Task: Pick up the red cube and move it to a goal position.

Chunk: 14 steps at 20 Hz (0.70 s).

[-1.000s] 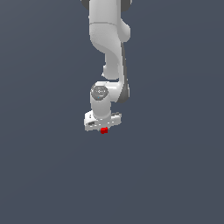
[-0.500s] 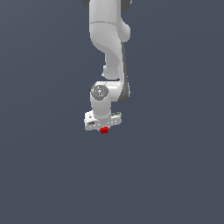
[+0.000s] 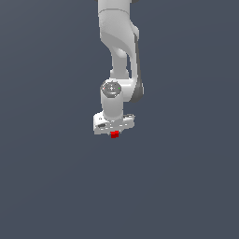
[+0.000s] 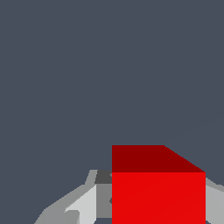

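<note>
Claw [image 3: 114, 134] clamped on the red cube [image 3: 114, 135] beneath my white Panda arm [image 3: 118, 51], against a plain slate-grey backdrop.

From my remote seat, the wrist camera shows the cube [image 4: 158, 192] pinched between pale grey fingers [image 4: 83, 205] on either side, its bright face toward the lens and darker face just beyond; the cube sits directly under the claw's crossbar.

Exterior distant; wrist close; shared red cube [image 3: 114, 135].
</note>
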Each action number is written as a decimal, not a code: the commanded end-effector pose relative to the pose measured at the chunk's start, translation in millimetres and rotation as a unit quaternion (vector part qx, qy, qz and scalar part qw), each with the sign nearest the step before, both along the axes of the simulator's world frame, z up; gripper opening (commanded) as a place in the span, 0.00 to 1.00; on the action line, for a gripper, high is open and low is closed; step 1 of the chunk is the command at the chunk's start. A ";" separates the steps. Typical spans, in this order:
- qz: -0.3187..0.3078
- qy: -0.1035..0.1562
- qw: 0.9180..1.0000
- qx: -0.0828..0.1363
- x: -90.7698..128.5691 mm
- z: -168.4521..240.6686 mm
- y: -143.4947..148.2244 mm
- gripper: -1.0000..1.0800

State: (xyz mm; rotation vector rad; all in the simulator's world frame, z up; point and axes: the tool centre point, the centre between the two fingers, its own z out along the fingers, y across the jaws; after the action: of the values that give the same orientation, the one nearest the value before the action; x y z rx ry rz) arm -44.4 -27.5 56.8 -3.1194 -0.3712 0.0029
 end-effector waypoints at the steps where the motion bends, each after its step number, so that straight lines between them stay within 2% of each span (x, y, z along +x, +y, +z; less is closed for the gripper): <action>1: 0.000 -0.001 1.000 0.000 -2.5 16.7 10.0 0.00; 14: 0.001 -0.001 1.000 -0.001 -19.5 125.3 73.8 0.00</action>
State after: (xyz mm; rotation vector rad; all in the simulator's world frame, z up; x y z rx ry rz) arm -61.9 40.0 170.8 -3.1203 -0.3743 -0.0004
